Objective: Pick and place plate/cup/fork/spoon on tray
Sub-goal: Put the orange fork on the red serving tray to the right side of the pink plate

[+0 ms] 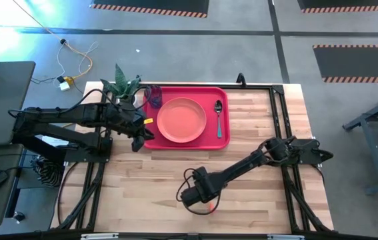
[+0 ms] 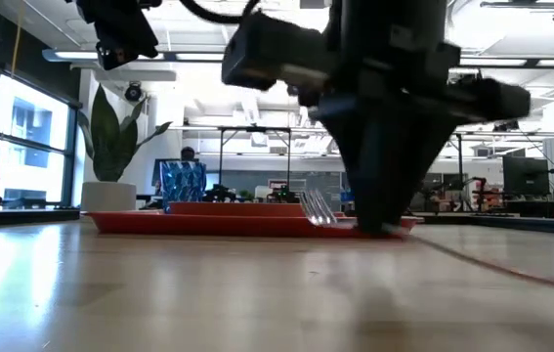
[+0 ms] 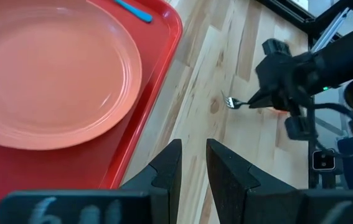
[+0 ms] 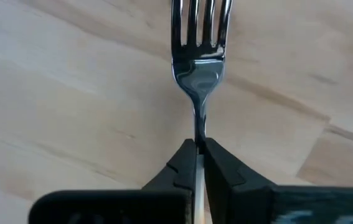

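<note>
The red tray point(image 1: 169, 143) lies at the table's far middle. On it are the salmon plate point(image 1: 182, 120), the teal-handled spoon point(image 1: 219, 117) to the plate's right, and the blue-purple cup point(image 1: 154, 96) at the far left corner. My left gripper point(image 3: 193, 149) hovers over the tray's near left corner, its fingers a narrow gap apart and empty. My right gripper point(image 1: 194, 197) is near the table's near edge, shut on the fork point(image 4: 200, 37). The fork's orange-red handle point(image 1: 209, 209) shows beside the gripper. My right gripper pinches the fork's metal neck point(image 4: 200, 127), just behind the tines, between its two fingertips. The fingers come from above, nearly straight down, with their tips at the tabletop point(image 2: 384, 231). The tines point(image 2: 318, 207) stand a little above the wood; the handle end shows beside the gripper.
A white pot with a green plant point(image 1: 123, 88) stands just off the tray's far left corner. Bare wood lies between the tray and the right gripper. A black frame point(image 1: 279, 100) runs along the table's right side. A thin cable point(image 2: 511, 269) lies on the wood.
</note>
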{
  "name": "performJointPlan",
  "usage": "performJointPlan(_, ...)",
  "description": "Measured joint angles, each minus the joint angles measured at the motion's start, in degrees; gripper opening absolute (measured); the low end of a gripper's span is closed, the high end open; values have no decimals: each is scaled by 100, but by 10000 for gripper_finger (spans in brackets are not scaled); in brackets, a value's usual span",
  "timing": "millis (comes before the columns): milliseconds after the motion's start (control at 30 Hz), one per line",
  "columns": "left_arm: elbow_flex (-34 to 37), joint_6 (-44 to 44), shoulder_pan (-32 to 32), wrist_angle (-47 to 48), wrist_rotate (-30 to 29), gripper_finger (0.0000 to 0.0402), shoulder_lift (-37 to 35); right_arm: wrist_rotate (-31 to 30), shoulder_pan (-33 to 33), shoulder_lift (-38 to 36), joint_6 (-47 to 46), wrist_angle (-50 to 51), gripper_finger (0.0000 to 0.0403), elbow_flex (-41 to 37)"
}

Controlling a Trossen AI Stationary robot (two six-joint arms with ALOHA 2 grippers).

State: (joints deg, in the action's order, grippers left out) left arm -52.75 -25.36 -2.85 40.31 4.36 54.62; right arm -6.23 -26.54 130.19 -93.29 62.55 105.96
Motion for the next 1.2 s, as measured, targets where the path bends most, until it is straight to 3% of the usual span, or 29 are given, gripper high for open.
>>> performJointPlan(433, 0, 350, 0, 62, -9, 62, -1, -630, 364, -20, 454, 1116, 1, 1290)
performJointPlan(800, 0, 1352, -13, 46, -216, 62, 0, -1666, 993, -50, 1075, 2387, 0, 2918)
performJointPlan(1200, -7, 1631, -13, -154, -531, 62, 1, -2215, 1722, -644, 1203, 2725, 0, 2635)
